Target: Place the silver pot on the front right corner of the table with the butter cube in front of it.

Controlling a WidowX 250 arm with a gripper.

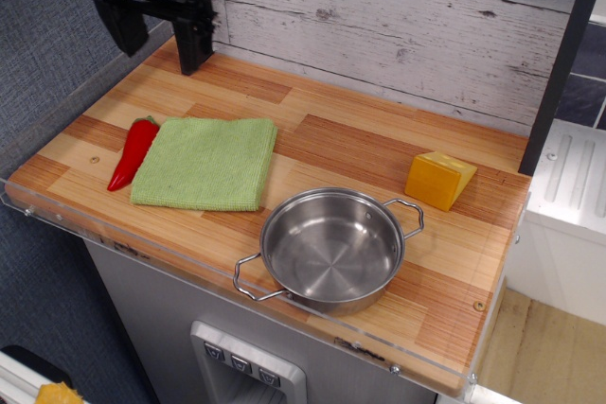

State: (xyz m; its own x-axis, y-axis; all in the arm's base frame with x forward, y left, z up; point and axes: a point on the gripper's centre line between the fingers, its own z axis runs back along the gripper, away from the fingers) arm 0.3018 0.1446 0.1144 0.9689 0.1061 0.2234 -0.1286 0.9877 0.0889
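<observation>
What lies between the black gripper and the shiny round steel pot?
In the single camera view, the folded green cloth lies between the black gripper and the shiny round steel pot, flat on the striped wooden table.
</observation>
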